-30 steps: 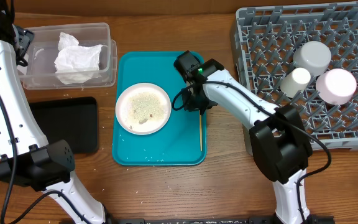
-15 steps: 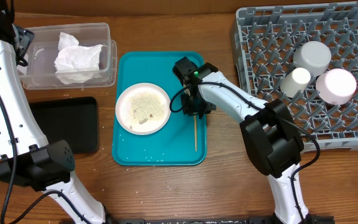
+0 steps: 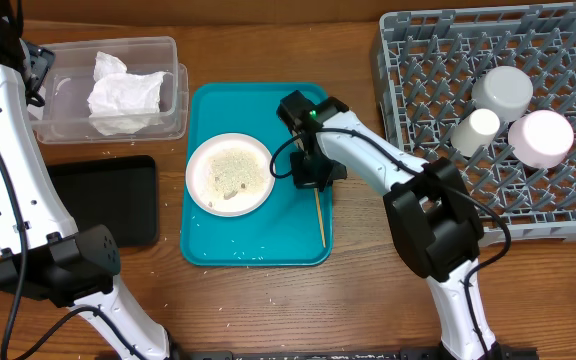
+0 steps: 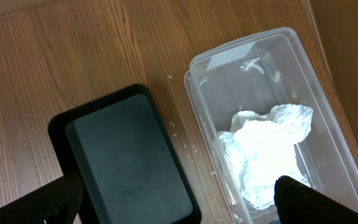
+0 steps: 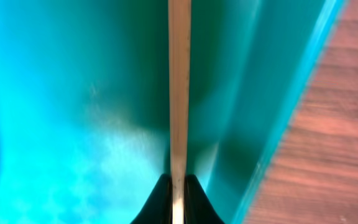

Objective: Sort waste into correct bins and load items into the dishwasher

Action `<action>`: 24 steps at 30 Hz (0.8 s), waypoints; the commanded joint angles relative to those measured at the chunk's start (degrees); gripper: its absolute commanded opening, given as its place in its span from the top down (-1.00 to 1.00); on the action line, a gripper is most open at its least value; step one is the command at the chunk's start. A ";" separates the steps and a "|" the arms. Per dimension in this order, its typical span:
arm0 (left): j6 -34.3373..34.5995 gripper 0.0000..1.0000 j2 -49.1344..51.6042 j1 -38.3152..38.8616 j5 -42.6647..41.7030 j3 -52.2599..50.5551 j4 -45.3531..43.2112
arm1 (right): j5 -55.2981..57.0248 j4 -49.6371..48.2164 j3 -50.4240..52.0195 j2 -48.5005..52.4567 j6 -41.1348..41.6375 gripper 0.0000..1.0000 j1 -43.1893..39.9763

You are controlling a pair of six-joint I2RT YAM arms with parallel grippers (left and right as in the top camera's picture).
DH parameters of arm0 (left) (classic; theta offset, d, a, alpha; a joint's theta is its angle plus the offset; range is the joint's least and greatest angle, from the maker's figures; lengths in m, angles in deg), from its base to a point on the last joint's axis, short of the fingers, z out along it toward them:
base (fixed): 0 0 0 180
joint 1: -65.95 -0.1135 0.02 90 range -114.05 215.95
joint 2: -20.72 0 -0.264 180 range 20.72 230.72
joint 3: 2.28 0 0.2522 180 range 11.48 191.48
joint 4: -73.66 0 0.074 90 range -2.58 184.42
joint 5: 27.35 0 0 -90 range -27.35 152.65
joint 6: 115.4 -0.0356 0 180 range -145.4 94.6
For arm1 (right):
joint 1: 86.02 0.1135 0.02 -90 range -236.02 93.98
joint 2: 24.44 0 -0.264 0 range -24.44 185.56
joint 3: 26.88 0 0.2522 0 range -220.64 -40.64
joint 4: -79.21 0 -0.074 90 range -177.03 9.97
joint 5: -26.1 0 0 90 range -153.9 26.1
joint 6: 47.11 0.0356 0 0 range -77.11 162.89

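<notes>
My right gripper (image 3: 311,180) is low on the teal tray (image 3: 258,245), shut on the middle of a thin wooden stick (image 3: 319,215). The right wrist view shows its jaws (image 5: 178,199) pinching the stick (image 5: 179,93). A white plate (image 3: 192,176) holding rice-like scraps (image 3: 232,172) sits just left of it. A crumpled white napkin (image 3: 123,97) lies in the clear tub (image 3: 178,90). The black tray (image 3: 103,200) is below it. My left gripper (image 4: 179,211) is open and empty, high above the tub (image 4: 229,53) and black tray (image 4: 129,162).
The grey dish rack (image 3: 428,50) stands at the right and holds a white bowl (image 3: 502,92), a small cup (image 3: 476,130) and a pale pink dish (image 3: 541,137). Loose rice grains lie on the teal tray. Its right rim is beside the stick.
My right gripper has shifted slightly down on the teal tray, and the stick has swung a little with it. The left arm has not moved.
</notes>
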 commanded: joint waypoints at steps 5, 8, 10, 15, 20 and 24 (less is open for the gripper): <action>0.52 -1.00 0.52 0.37 1.09 -0.07 -0.07 | 0.66 13.64 -25.07 -1.44 -7.82 0.93 -9.22; 0.55 -1.00 0.52 0.37 1.09 -0.07 -0.07 | 0.59 19.15 -33.40 -1.44 -12.26 0.93 -13.99; 0.52 -1.00 0.52 0.37 1.09 -0.07 -0.07 | 0.20 21.92 -36.30 -1.44 -15.74 0.93 -17.27; 0.52 -1.00 0.52 0.37 1.09 -0.07 -0.07 | -1.73 26.21 -35.43 -1.31 -21.20 0.93 -25.33; 0.52 -1.00 0.52 0.37 1.09 -0.07 -0.04 | -5.88 26.91 -31.47 -1.31 -23.37 0.92 -30.25; 0.52 -1.00 0.52 0.37 1.09 -0.07 -0.04 | -7.30 26.10 -28.39 -1.31 -24.39 0.89 -30.80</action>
